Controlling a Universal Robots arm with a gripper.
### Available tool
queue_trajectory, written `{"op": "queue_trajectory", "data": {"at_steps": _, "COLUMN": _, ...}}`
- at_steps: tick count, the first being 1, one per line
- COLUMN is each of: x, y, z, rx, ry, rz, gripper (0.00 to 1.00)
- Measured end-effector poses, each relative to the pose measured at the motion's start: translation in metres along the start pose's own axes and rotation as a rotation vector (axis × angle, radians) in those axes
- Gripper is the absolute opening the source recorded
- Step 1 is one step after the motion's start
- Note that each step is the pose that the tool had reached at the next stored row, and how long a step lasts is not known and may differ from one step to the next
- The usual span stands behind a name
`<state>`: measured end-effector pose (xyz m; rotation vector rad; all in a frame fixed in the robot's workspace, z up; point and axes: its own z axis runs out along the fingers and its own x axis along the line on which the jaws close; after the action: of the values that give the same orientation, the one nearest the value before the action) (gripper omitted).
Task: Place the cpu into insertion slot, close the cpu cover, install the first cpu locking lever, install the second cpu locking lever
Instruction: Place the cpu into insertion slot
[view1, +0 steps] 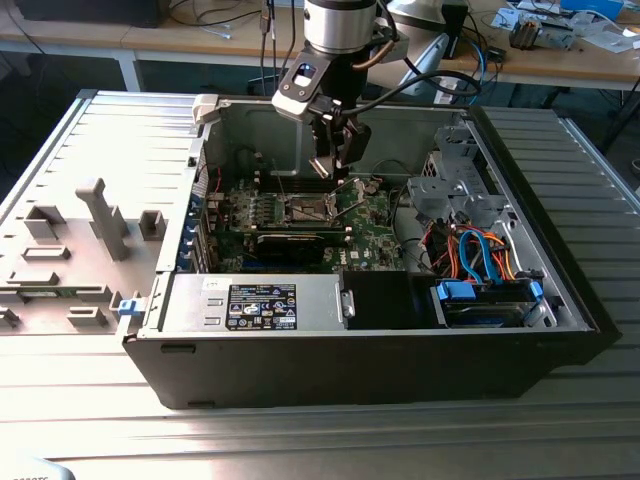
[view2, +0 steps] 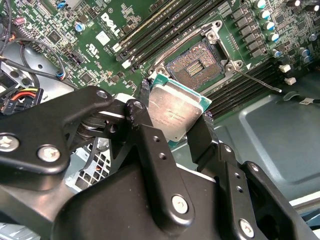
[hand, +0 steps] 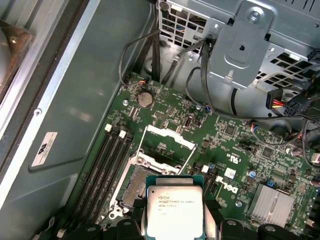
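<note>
Ambient light: diffuse room light is falling evenly from above in the exterior view.
Shadows: the computer case walls are shading its interior softly.
Glare: the cpu top is giving a mild sheen in both wrist views; the ribbed tabletop is reflecting pale bands.

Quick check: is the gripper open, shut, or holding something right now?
The gripper is shut on the cpu, gripping it by its edges; the insertion slot is empty.
</note>
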<state>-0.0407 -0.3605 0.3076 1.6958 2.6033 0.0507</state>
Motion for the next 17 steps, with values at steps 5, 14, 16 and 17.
{"op": "queue_trajectory", "data": {"at_steps": 5, "x": 0.0, "y": 0.0, "z": 0.0001, "rx": 0.0, "ry": -0.0002, "rz": 0.004, "gripper": 0.54}}
{"op": "queue_trajectory", "data": {"at_steps": 14, "x": 0.0, "y": 0.0, "z": 0.0003, "rx": 0.0001, "ry": -0.0005, "rz": 0.012, "gripper": 0.54}}
{"op": "queue_trajectory", "data": {"at_steps": 16, "x": 0.0, "y": 0.0, "z": 0.0003, "rx": 0.0001, "ry": -0.0006, "rz": 0.014, "gripper": 0.54}}
{"op": "queue_trajectory", "data": {"at_steps": 17, "x": 0.0, "y": 0.0, "z": 0.0003, "rx": 0.0002, "ry": -0.0007, "rz": 0.015, "gripper": 0.54}}
